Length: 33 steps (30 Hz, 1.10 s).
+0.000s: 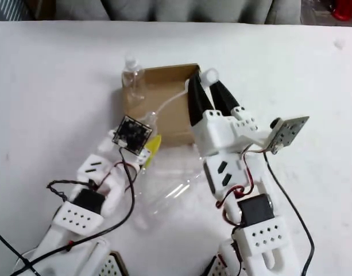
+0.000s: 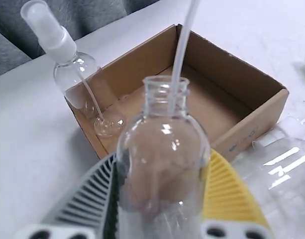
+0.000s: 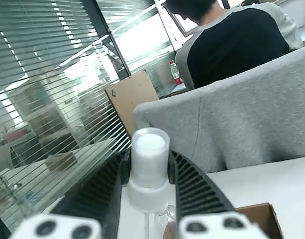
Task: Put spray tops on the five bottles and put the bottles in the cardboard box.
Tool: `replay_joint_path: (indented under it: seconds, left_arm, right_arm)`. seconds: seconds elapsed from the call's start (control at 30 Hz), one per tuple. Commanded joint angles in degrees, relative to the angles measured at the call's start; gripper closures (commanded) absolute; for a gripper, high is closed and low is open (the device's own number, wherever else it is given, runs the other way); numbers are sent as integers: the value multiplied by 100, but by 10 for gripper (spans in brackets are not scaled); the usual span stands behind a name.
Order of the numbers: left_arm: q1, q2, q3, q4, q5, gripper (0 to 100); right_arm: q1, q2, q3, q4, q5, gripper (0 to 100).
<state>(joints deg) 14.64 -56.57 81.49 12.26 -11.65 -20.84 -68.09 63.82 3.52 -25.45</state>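
With bottle (image 2: 162, 164) clamped in left jaws and spray top (image 3: 149, 159) in right jaws, tube (image 2: 183, 50) could be kinked if lowered crooked.

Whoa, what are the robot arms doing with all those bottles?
They're fitting a sprayer onto a bottle. The left end effector grips an open bottle beside the box. The right end effector holds a spray top higher up. Its thin tube already dips into the open bottle's neck, but the top isn't on yet. A finished bottle stands in a corner of the box. A spare bottle lies on the table.
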Motion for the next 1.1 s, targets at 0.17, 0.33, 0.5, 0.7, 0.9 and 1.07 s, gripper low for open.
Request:
replay_joint_path:
  seconds: [0.17,0.33,0.5,0.7,0.9,1.07]
  left_arm:
    - [13,-145,9,-185,-79,978]
    - [13,-145,9,-185,-79,978]
    - [-180,-145,-26,-193,-79,978]
    - [-224,-154,-26,-193,-79,978]
    - [-215,-154,-26,-193,-79,978]
    - [-198,-154,-26,-193,-79,978]
  right_arm:
    - [-286,796,-88,-347,53,982]
    - [-725,1121,-79,-321,62,982]
    - [-998,1182,-53,-57,62,982]
    - [-1420,1200,-79,330,510,981]
    - [-1552,1209,-62,338,598,977]
    - [-1569,1209,-70,514,545,892]
